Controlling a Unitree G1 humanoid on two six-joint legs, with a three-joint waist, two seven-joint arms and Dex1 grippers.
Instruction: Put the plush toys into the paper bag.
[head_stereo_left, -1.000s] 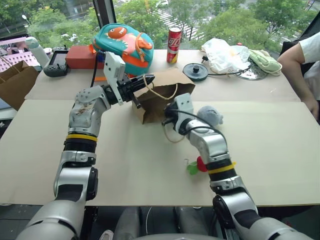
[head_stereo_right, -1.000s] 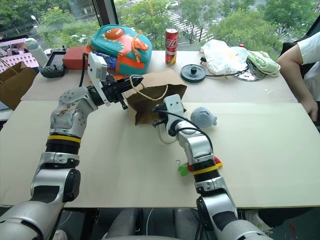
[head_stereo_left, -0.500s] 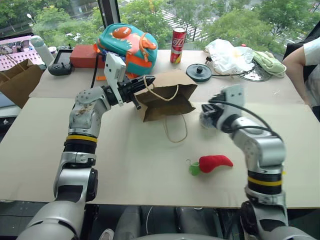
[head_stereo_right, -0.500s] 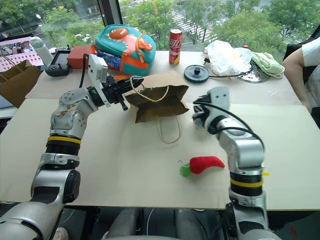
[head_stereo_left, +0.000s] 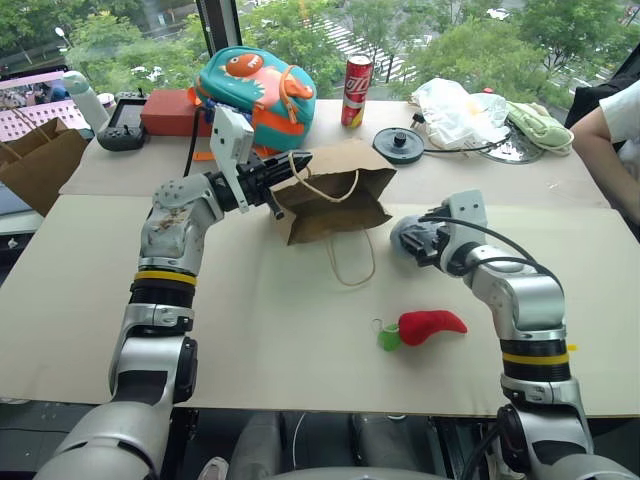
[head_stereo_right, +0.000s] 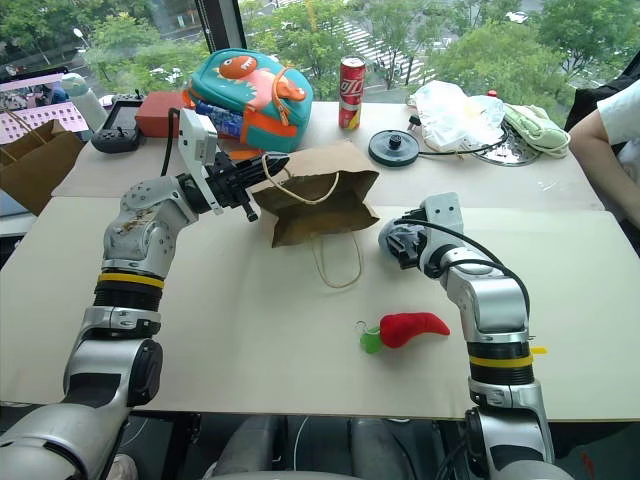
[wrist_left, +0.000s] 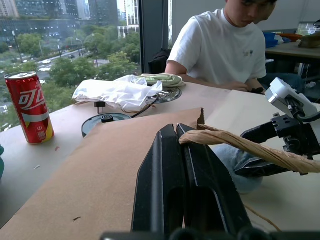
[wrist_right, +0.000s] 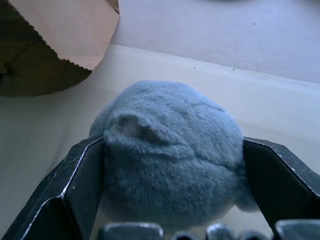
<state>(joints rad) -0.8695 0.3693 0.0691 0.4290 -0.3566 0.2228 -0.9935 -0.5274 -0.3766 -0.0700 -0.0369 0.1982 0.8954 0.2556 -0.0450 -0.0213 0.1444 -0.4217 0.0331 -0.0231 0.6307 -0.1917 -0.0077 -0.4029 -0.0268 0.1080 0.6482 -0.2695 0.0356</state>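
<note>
I am working over a smooth beige bench (head_stereo_left: 250, 340) by a window. My left pincer (head_stereo_left: 283, 182) is pinching together on the twine handle of the creased paper bag (head_stereo_left: 335, 195); my right pincer (wrist_right: 165, 200) is standing apart around the fuzzy grey toy (wrist_right: 170, 150). The red chili (head_stereo_left: 428, 325) is lying nearer me, open bench around it.

A wide pale table (head_stereo_left: 250, 330) is carrying a brown paper bag (head_stereo_left: 335, 195) lying on its side, a fuzzy grey plush toy (head_stereo_left: 412, 238) just beside it, and a red chili plush (head_stereo_left: 425, 325) nearer the front. A dinosaur backpack (head_stereo_left: 255, 85), soda can (head_stereo_left: 356, 77) and white plastic bag (head_stereo_left: 458, 110) are sitting along the far edge.
</note>
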